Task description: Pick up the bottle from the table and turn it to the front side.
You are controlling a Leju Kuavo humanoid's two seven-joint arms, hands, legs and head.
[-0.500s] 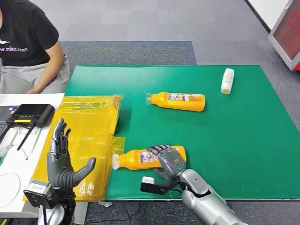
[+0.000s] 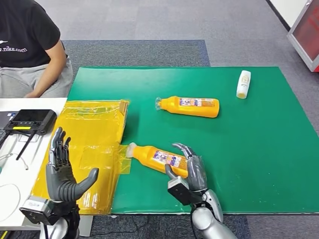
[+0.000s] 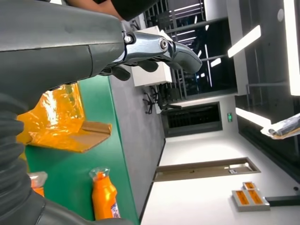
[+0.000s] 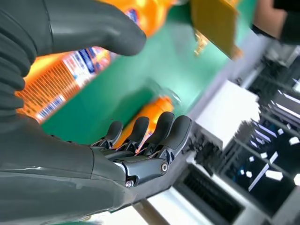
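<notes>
The near orange bottle lies slanted on the green mat, label up, its cap end touching the yellow-taped cardboard. My right hand stands at the bottle's base end with its fingers spread and arched past it, not closed around it. In the right wrist view the thumb hovers over the label of this bottle while the fingers stay extended. My left hand is raised, open and holding nothing, over the yellow-taped cardboard. Its fingers show extended in the left wrist view.
A second orange bottle lies farther back on the mat, and a small white bottle at the far right. Cardboard wrapped in yellow tape covers the mat's left end. A black controller sits on the white table. A person sits at far left.
The near bottle has swung so its cap end points farther away, toward the yellow-taped cardboard. My right hand came off its top and turned at its base end. The camera shifted slightly.
</notes>
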